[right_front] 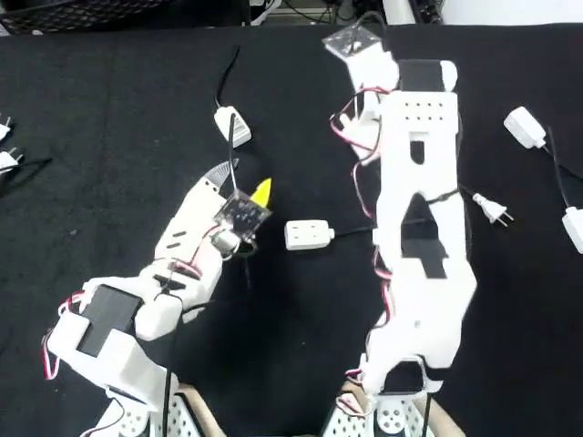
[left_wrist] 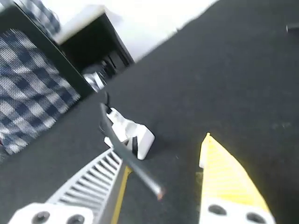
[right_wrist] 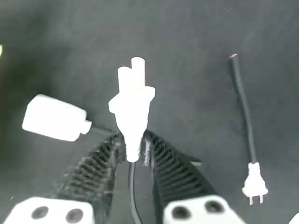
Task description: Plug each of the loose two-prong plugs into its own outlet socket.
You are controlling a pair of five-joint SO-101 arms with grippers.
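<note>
Between the clamped jaws of the right gripper (right_wrist: 134,147), near an outlet socket (right_wrist: 53,119) on the table (right_wrist: 187,37): one white two-prong plug (right_wrist: 132,100), which we judge light, rigid and slick, best pinched on its flat sides toward its rear; left gripper (left_wrist: 161,142) spread, holding nothing

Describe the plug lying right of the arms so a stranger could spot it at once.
On the black table, find the stretched-out arm. Right of its middle lies the plug: small, white, two bare prongs, unlike the blocky sockets nearby.
</note>
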